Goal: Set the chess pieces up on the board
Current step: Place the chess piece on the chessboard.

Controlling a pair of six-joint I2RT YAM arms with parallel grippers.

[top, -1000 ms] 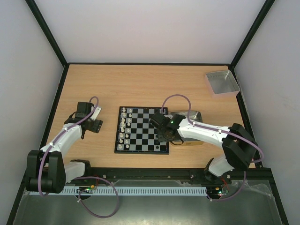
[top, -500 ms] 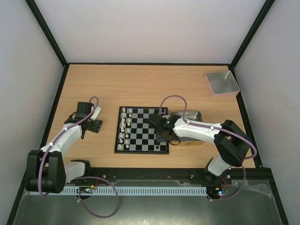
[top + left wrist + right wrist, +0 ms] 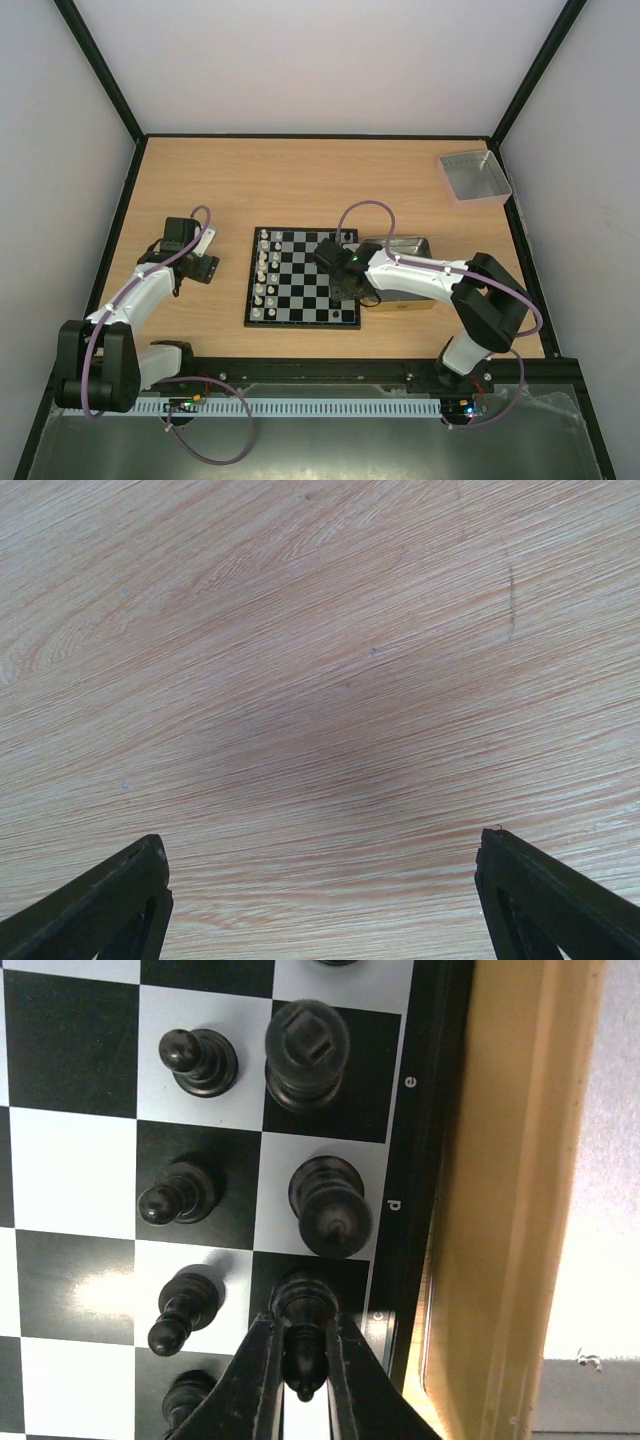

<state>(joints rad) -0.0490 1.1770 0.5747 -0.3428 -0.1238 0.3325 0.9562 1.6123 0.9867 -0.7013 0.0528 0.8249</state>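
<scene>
The board point(image 3: 300, 290) lies at the table's middle, with whitish-silver pieces point(image 3: 262, 275) in its two left columns. My right gripper point(image 3: 347, 288) is over the board's right edge. In the right wrist view my right gripper point(image 3: 300, 1360) is shut on a black piece point(image 3: 303, 1320) whose base stands on the dark edge square by the letter c. Other black pieces point(image 3: 325, 1205) stand on neighbouring squares of the board point(image 3: 70, 1170). My left gripper point(image 3: 203, 262) is open and empty over bare wood left of the board; its fingertips point(image 3: 120, 900) show wide apart.
A gold-tan tin point(image 3: 405, 272) sits against the board's right edge, under my right arm; its side fills the right of the wrist view point(image 3: 510, 1160). A grey square tray point(image 3: 474, 177) stands at the far right corner.
My right gripper has shifted slightly left and forward over the board's right edge. The left arm has not moved.
</scene>
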